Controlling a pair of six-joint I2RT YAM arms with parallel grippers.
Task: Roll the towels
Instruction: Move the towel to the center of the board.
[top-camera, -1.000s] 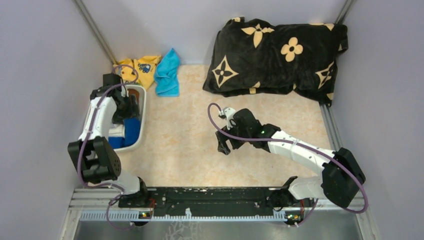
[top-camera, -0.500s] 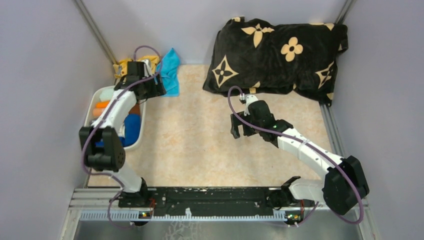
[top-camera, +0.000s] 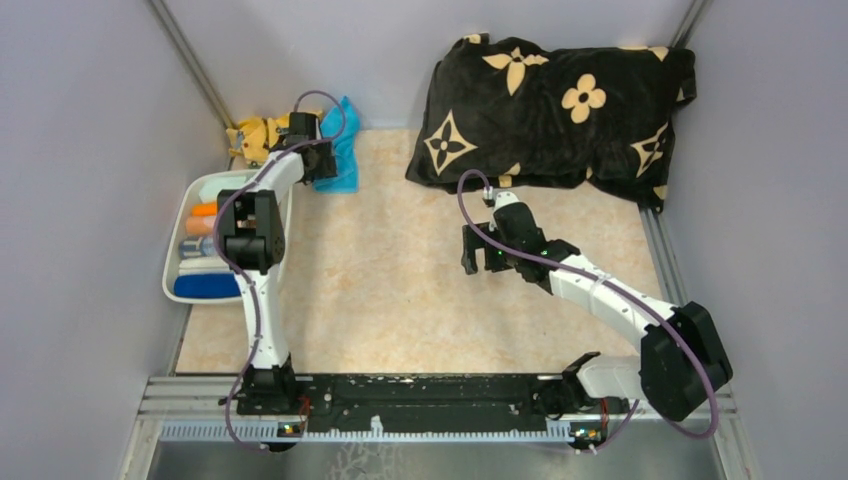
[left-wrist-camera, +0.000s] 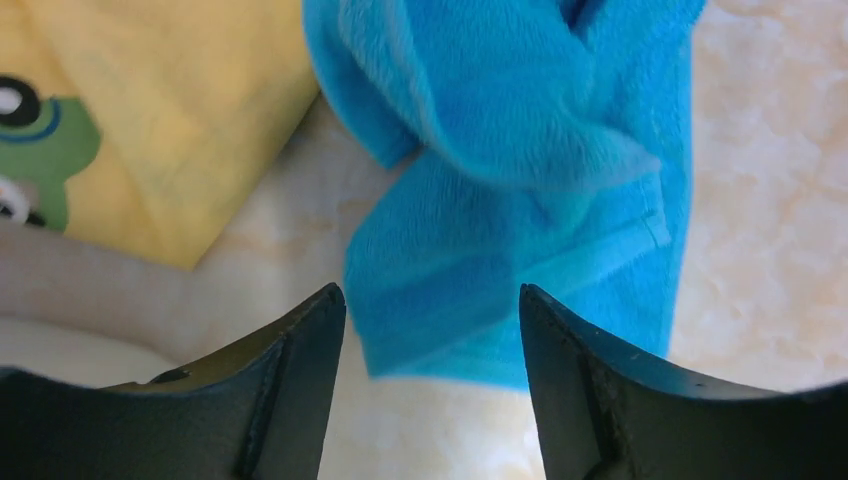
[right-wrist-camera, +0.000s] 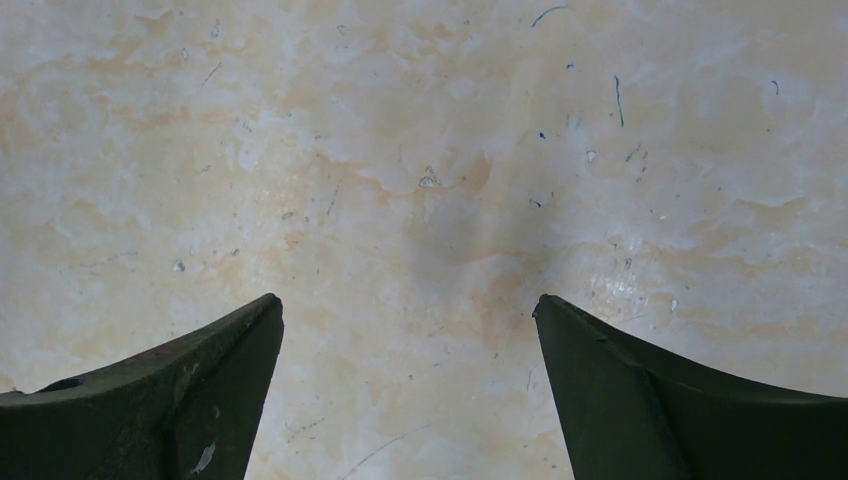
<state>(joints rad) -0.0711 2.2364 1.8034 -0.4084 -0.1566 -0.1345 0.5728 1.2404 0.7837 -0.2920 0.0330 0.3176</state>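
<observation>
Left wrist view: can't see the far end of the light cyan towel (left-wrist-camera: 520, 150), cut by the top edge. Left of it, only a corner of the yellow cloth (left-wrist-camera: 170, 110), print chopped at the frame edge. Below-left of the towel, blurred pale patch (left-wrist-camera: 60, 350), can't tell what. Left pincer (left-wrist-camera: 430, 295) finger bases lost at the bottom edge; same for the right pincer (right-wrist-camera: 408, 298) in its own view.

Top view: towel's left side hidden under the left wrist. In the white bin (top-camera: 170, 270), near-left of the towel, rolls too small to name, bar a dark blue roll (top-camera: 205, 287).
</observation>
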